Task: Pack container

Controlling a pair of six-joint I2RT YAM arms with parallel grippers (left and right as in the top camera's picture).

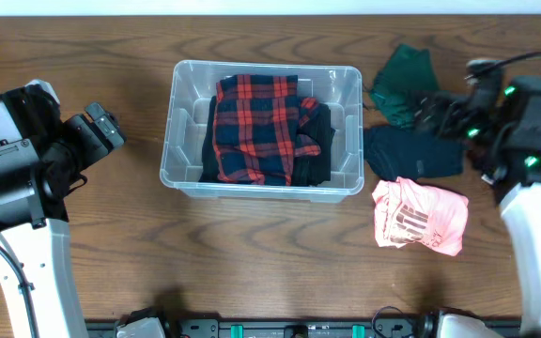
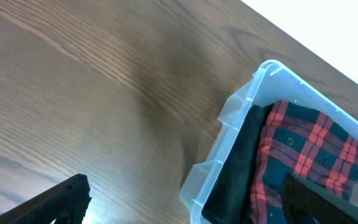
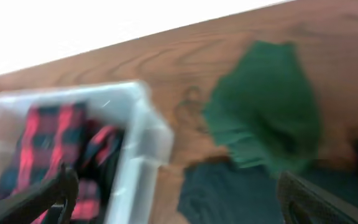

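The clear plastic container [image 1: 182, 113] stands mid-table and holds a red-and-navy plaid shirt [image 1: 254, 127] on top of black clothing [image 1: 316, 141]. It also shows in the left wrist view [image 2: 232, 118] and the right wrist view [image 3: 145, 134]. My left gripper [image 1: 104, 127] is open and empty, left of the container. My right gripper [image 1: 437, 115] is open and empty, above a dark green garment [image 1: 404, 83] and a dark navy garment [image 1: 413, 153]. A pink printed shirt [image 1: 418, 216] lies in front of them.
Bare wooden table [image 1: 111, 225] lies around the container. The loose garments sit to the right of the container, near the right arm [image 1: 533, 160].
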